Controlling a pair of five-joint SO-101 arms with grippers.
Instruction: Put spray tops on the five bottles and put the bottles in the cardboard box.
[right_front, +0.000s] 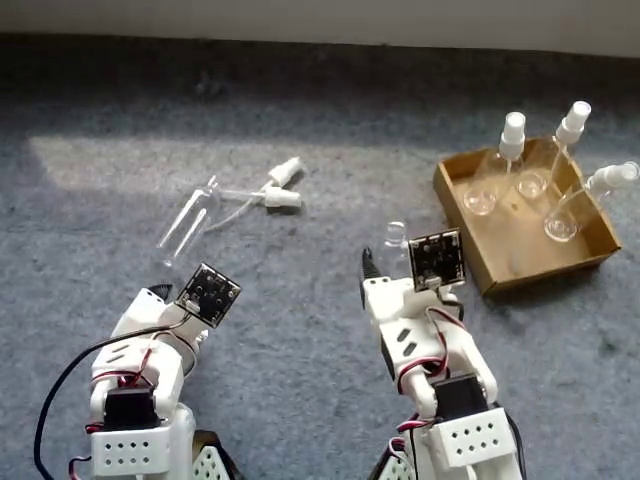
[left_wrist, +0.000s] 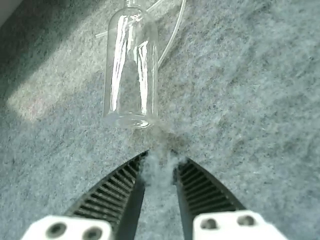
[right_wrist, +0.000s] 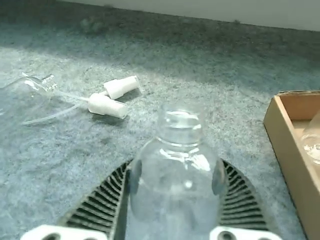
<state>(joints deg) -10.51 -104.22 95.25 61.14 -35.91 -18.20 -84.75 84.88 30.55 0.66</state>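
A clear bottle (right_wrist: 175, 175) without a top stands upright between the fingers of my right gripper (right_wrist: 172, 200), which is shut on it; in the high view this bottle (right_front: 395, 236) is just left of the cardboard box (right_front: 520, 250). Three bottles with white spray tops (right_front: 512, 128) lean inside the box. Another clear bottle (left_wrist: 131, 65) lies on its side on the carpet, its base a short way ahead of my left gripper (left_wrist: 162, 162), which is narrowly open and holds nothing. Two loose spray tops (right_front: 282, 198) with thin tubes lie beside the lying bottle (right_front: 185, 222).
Grey carpet covers the whole work surface. The box wall (right_wrist: 285, 135) is close to the right of the held bottle. The loose tops (right_wrist: 106, 105) lie ahead and left of the right gripper, with bare carpet between.
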